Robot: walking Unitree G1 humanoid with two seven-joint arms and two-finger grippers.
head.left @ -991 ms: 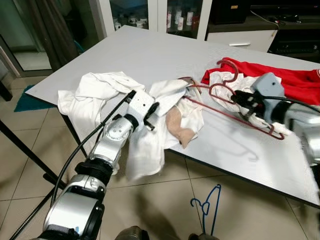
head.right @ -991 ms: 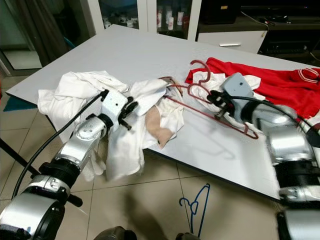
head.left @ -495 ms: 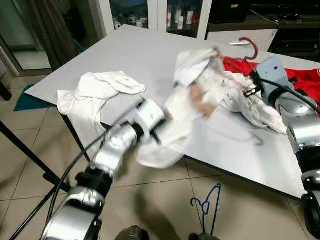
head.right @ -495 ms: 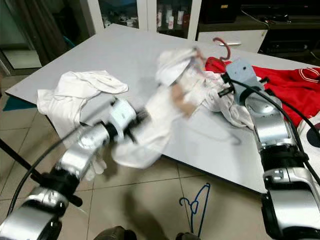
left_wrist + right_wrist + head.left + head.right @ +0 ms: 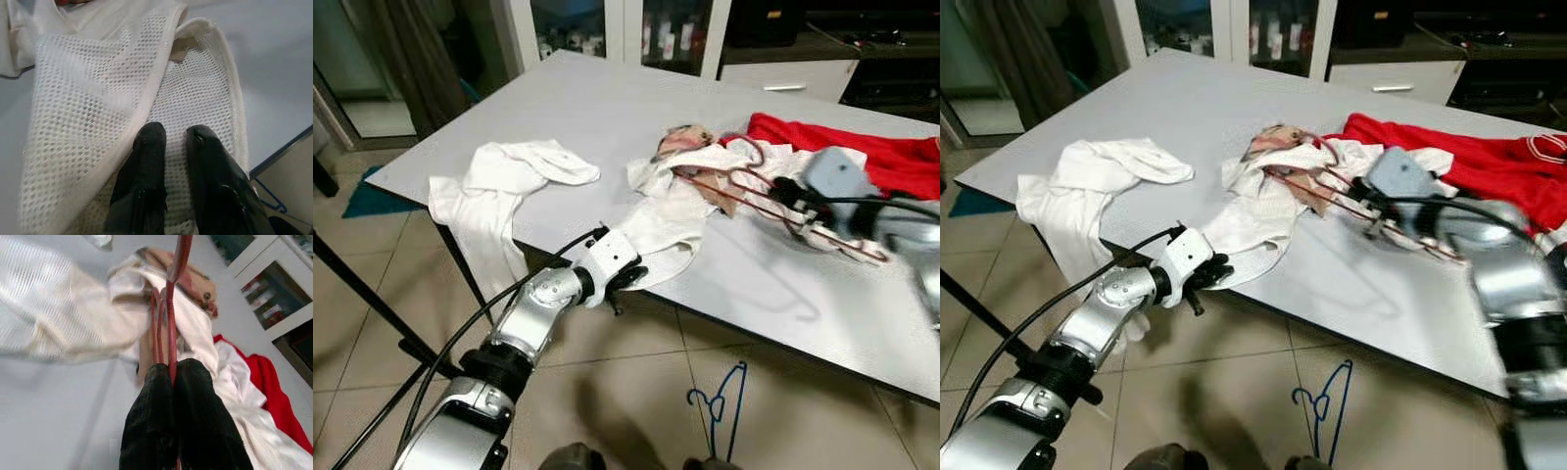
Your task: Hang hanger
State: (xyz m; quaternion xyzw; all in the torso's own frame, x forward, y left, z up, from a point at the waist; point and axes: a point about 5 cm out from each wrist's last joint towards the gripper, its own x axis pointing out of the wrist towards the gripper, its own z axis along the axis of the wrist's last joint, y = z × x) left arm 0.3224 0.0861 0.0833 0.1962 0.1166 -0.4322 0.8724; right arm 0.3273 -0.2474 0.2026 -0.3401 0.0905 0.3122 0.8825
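Right gripper (image 5: pixel 172 374) clamping red hanger (image 5: pixel 168 318), left gripper (image 5: pixel 176 139) narrowly parted over white mesh garment (image 5: pixel 98 107)

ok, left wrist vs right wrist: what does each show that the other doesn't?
Left wrist: the left gripper, fingers slightly apart, on the white mesh garment at the table edge, with a bit of the blue hanger on the floor below.
Right wrist: the right gripper shut on the dark red hanger, plus the red garment and a cabinet.
Both: white fabric lying on the grey table.
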